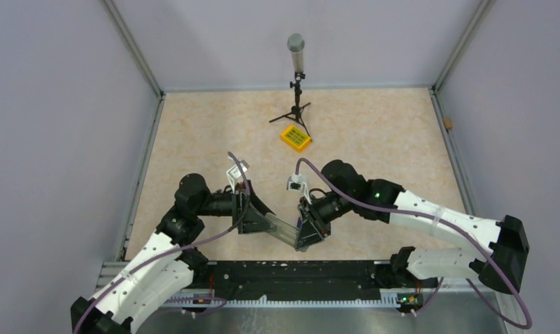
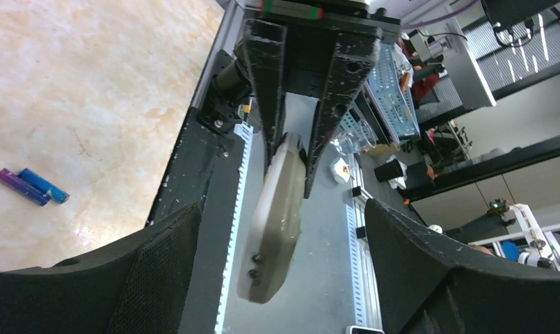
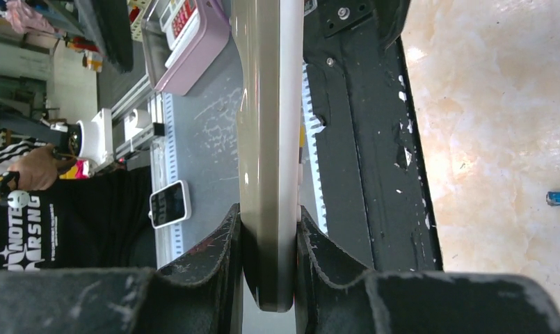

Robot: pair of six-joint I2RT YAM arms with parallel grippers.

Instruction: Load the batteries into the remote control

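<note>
Slim grey-white remote control (image 2: pixel 277 216) up in the air, off the tabletop (image 1: pixel 374 132), low and centre in the overhead view, right between the two arms. Plain back facing the left wrist camera, a couple of small dark screws near the lower end. Edge-on in the right wrist view: just a thin slab, greyish on one face, whiter on the other. Button side turned away everywhere, so can't make out screen or keys.

One end pinched by the right gripper (image 3: pixel 266 223), fingers pressed tight against both flat faces. Other end sitting inside the left gripper (image 2: pixel 280 233), fingers spread wide, a clear gap on each side, not touching.

Both batteries (image 2: pixel 30 186) flat on the tabletop at the left edge of the left wrist view: thin cylinders side by side and touching, one purplish, one blue. Well apart from the remote control. Only their tips poking in at the right edge of the right wrist view, rest cut off. Can't pick them out from overhead.

Higher up in the overhead view: yellow box (image 1: pixel 295 138) with green keys, just beside the feet of a small black tripod (image 1: pixel 296 111) with a grey cylinder on top. Black rail (image 1: pixel 291 275) along the bottom edge of the tabletop. Person (image 3: pixel 61 229) in a black shirt at lower left of the right wrist view, mostly cropped.
</note>
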